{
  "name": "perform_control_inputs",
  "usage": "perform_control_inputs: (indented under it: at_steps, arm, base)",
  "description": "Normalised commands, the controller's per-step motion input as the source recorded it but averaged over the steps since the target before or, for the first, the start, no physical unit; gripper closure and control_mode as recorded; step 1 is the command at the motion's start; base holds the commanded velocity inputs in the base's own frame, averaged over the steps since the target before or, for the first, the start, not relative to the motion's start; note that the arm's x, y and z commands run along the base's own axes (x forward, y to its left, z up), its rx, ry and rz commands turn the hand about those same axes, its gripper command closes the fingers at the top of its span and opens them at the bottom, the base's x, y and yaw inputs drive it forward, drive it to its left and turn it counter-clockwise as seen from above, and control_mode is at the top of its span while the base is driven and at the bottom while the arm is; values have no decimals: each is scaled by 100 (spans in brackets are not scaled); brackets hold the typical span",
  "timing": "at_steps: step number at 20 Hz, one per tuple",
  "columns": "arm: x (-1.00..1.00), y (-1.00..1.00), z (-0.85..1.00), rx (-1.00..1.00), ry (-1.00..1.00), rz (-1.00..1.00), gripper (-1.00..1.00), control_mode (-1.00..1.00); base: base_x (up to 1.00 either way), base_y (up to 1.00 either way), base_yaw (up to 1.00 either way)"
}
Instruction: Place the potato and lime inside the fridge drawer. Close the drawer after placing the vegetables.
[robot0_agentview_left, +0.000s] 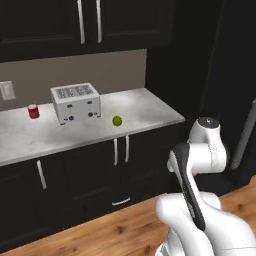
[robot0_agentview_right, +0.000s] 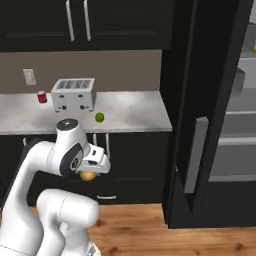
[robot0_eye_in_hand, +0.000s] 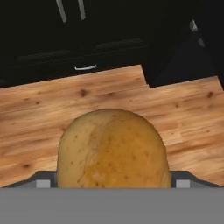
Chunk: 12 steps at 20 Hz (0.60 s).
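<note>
The tan, brown-speckled potato (robot0_eye_in_hand: 113, 148) sits between my gripper's (robot0_eye_in_hand: 113, 181) fingers, so the gripper is shut on it, pointing down over the wooden floor. In the right base view the potato (robot0_agentview_right: 88, 175) shows under the hand (robot0_agentview_right: 95, 164), in front of the black lower cabinets. The yellow-green lime (robot0_agentview_left: 117, 120) (robot0_agentview_right: 100, 117) lies on the pale counter (robot0_agentview_left: 145, 107), right of the toaster and well away from the gripper. Inside the open fridge at the right, a wide light-grey front (robot0_agentview_right: 235, 160) looks like the fridge drawer; whether it is pulled out I cannot tell.
A white toaster (robot0_agentview_left: 76, 102) and a red can (robot0_agentview_left: 33, 111) stand on the counter. The dark fridge door (robot0_agentview_right: 215, 100) stands open between arm and fridge, its grey handle (robot0_agentview_right: 196, 152) facing me. Black cabinets with silver handles (robot0_eye_in_hand: 85, 68) line the floor's far edge.
</note>
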Motion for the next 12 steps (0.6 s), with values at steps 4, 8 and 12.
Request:
perform_control_inputs:
  at_steps: [4,8,12]
  arm:
    - [0,0,0,0,0,0,100,100]
    - [0,0,0,0,0,0,100,100]
    - [0,0,0,0,0,0,100,100]
  base:
    - [-9,-100,-21]
    - [0,-100,-13]
    - [19,-100,-4]
